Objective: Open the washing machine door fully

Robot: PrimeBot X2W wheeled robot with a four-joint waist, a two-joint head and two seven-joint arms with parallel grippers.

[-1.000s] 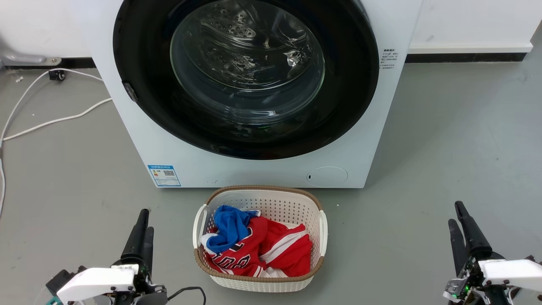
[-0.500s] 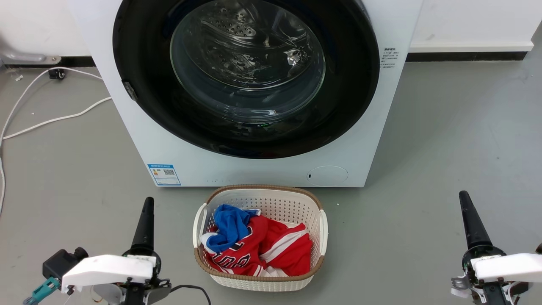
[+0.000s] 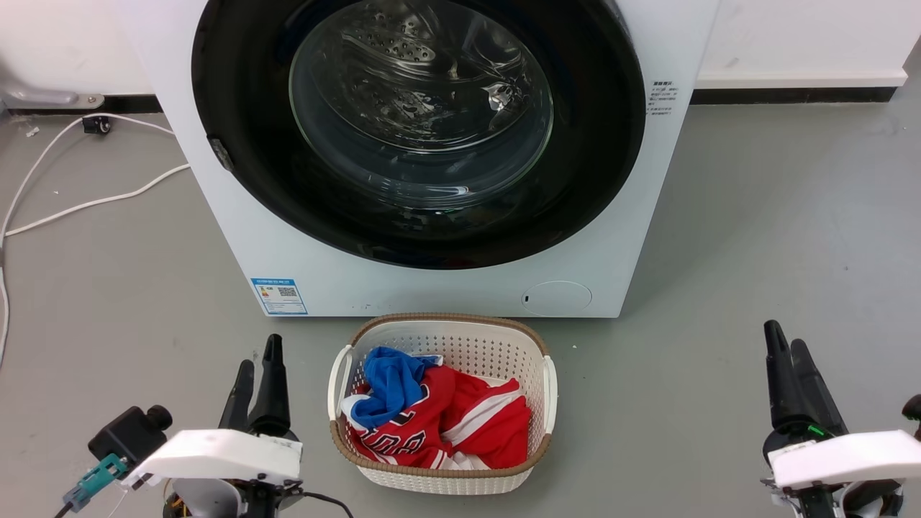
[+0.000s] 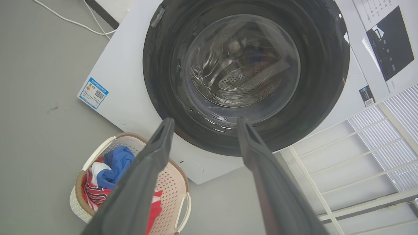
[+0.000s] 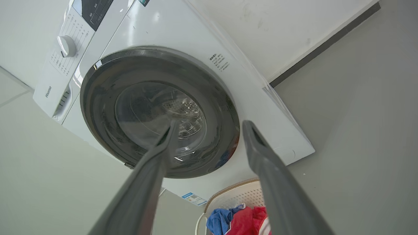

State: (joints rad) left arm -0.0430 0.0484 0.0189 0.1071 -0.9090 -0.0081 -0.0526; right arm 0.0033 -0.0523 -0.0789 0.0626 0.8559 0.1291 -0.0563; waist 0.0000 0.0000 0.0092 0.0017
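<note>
We see the left end effector [image 3: 259, 352] at the near left with its two dark tapered fingers spread apart, holding nothing and touching nothing; the right end effector [image 3: 784, 334] at the near right is likewise spread and empty. Both hover above the grey floor [image 3: 755, 237], well apart from the washer [image 3: 237, 237], which stands at the far centre, a white box with smooth panels. Its door [image 3: 597, 144] lies shut, flat against the front: a wide, glossy black ring around a bulging clear glass window [image 3: 421, 108], through which we make out perforated steel. A blue label [image 3: 279, 297] sits low on the left of the front and a small round flap [image 3: 555, 298] low on the right. Just in front of the washer, between the two arms, stands a white perforated plastic basket [image 3: 446, 320] with a brown woven-look rim; in it lie a crumpled red jersey [image 3: 468, 424] and a blue cloth [image 3: 392, 381]. A white cable [image 3: 86, 205] trails over the floor at the far left.
</note>
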